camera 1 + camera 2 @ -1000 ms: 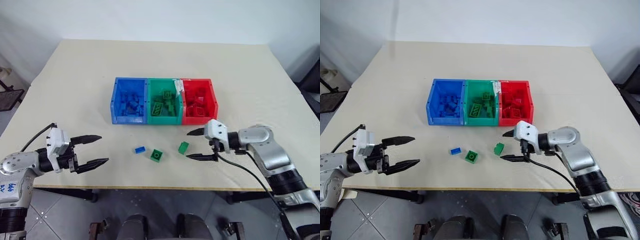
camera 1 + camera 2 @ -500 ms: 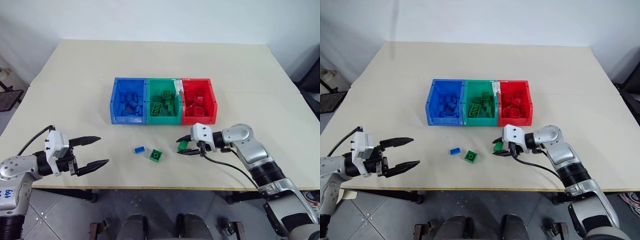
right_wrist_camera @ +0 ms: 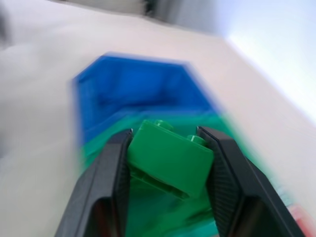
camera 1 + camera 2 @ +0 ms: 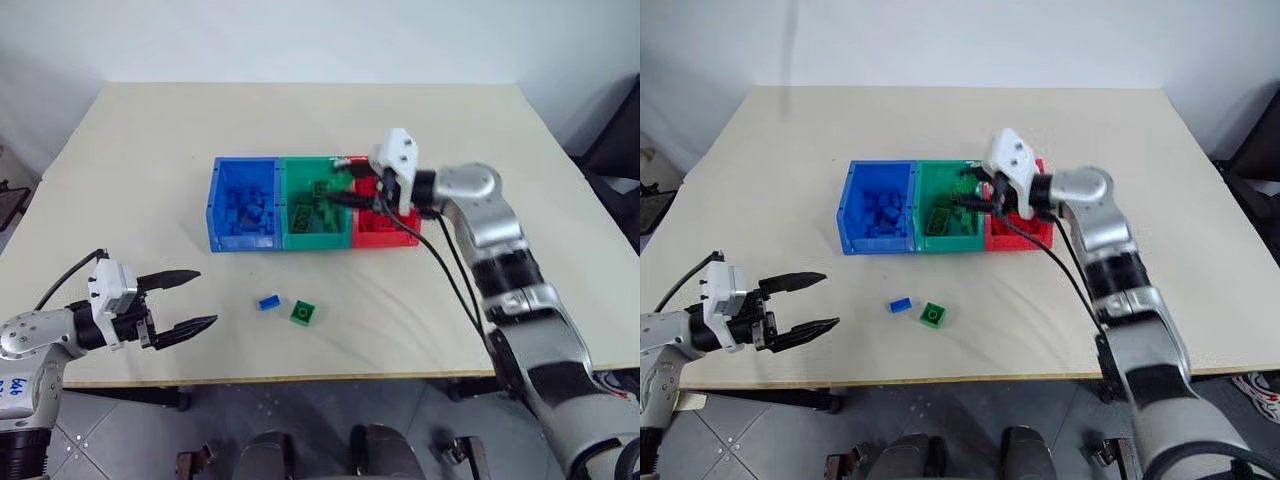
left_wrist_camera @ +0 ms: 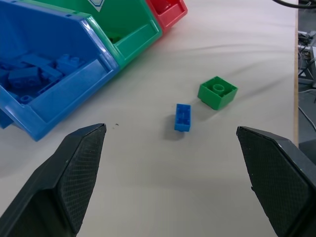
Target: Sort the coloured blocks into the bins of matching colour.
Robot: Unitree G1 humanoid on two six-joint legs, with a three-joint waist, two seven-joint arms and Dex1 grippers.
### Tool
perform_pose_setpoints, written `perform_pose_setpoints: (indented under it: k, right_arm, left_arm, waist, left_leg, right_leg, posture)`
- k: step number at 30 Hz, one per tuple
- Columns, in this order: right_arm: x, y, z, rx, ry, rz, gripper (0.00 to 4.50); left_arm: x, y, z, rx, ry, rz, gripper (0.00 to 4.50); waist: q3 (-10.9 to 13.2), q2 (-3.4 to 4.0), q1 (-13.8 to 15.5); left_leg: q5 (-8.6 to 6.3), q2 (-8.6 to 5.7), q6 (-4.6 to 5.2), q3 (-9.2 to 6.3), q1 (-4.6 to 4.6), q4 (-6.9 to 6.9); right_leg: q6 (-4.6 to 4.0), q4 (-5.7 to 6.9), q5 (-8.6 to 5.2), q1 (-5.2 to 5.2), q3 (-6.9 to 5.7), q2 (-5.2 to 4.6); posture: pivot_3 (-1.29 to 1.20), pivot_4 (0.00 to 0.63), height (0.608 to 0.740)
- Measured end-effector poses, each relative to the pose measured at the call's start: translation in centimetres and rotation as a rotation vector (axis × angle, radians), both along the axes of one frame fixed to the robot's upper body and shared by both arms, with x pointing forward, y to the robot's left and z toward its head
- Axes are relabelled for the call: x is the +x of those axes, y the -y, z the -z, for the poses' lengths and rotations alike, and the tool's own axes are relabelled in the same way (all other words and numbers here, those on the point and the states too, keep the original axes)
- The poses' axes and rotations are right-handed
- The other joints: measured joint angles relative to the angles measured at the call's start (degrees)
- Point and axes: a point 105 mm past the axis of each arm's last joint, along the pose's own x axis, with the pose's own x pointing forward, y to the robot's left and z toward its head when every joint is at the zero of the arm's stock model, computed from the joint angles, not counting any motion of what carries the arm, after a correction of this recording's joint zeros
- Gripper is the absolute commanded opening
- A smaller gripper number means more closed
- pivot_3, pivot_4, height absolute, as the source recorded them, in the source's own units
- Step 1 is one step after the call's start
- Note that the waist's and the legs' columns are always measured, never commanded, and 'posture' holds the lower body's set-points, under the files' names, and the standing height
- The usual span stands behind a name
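1. A pale worktop (image 4: 150, 160) carries three joined bins (image 4: 283, 238): blue, green, red.
2. The right claw (image 4: 342, 192) is clamped on a green block (image 3: 170, 159), poised above the green bin (image 4: 318, 237).
3. To finish well, centre it over that bin, clear of the red bin's (image 4: 390, 236) wall, before letting go.
4. The left claw (image 4: 196, 298) hangs spread wide and empty near the front edge.
5. A blue block (image 4: 267, 301) and a green one (image 4: 303, 313) lie loose before the bins.

Right pincer (image 4: 967, 192) above the green bin (image 4: 950, 236), left pincer (image 4: 820, 301) agape near table edge (image 4: 940, 378).
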Motion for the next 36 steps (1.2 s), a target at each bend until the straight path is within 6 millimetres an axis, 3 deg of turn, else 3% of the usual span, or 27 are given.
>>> perform_pose_setpoints:
  k: [4, 8, 13, 17, 24, 36]
  right_arm:
    - [2.1, -1.4, 1.8, 0.026, -0.053, 0.086, 3.02]
    - [2.5, -1.5, 2.2, 0.022, -0.046, 0.105, 4.35]
    - [2.6, -1.2, 1.5, 0.033, -0.014, 0.1, 4.35]
    - [1.6, 0.2, 1.9, 0.002, -0.003, 0.043, 4.35]
    - [-4.0, 6.4, 7.4, -0.121, -0.14, -0.093, 4.35]
    - [-10.8, 18.5, 9.7, -0.215, -0.378, 0.102, 4.35]
  left_arm:
    - [-0.2, 0.2, 0.3, -0.012, -0.002, -0.003, 4.5]
    - [-0.4, 0.2, 0.6, -0.012, -0.013, -0.008, 4.5]
    - [-0.4, 0.1, 0.6, -0.011, -0.014, -0.009, 4.5]
    - [-0.4, 0.2, 0.5, -0.01, -0.005, -0.005, 4.5]
    - [0.0, 0.3, 0.2, -0.016, 0.007, 0.01, 4.5]
    - [0.0, -1.2, 1.2, -0.033, -0.036, 0.004, 4.5]
  waist:
    - [0.0, -0.01, 0.04]
    - [0.01, 0.01, 0.13]
    - [0.01, 0.01, -0.03]
    - [0.01, 0.0, 0.31]
    - [0.03, 0.04, 0.71]
    - [0.04, 0.05, 0.94]
  left_leg:
    - [0.0, -0.12, 0.01, -0.15, -0.07, 0.06]
    - [0.0, -0.11, 0.0, -0.18, -0.09, 0.13]
    - [0.0, -0.09, 0.0, -0.17, -0.08, 0.12]
    - [0.0, -0.09, 0.01, -0.25, -0.08, 0.13]
    - [-0.02, -0.15, 0.04, -0.33, -0.12, 0.17]
    - [-0.03, -0.04, 0.06, 0.11, -0.05, 0.09]
  right_leg:
    - [0.0, 0.13, 0.0, 0.0, 0.03, -0.03]
    - [0.0, 0.13, 0.0, 0.03, 0.07, -0.02]
    - [0.0, 0.13, 0.0, 0.03, 0.1, -0.01]
    - [0.0, 0.13, 0.0, 0.07, 0.11, -0.02]
    - [0.0, -0.1, 0.0, 0.2, 0.1, -0.08]
    - [0.0, -0.69, 0.0, 0.33, -0.08, -0.1]
  posture:
    - [0.0, 0.15, 0.74]
    - [0.0, 0.15, 0.74]
    - [0.0, 0.15, 0.74]
    - [0.0, 0.15, 0.74]
    - [0.0, 0.15, 0.74]
    - [0.0, 0.15, 0.74]
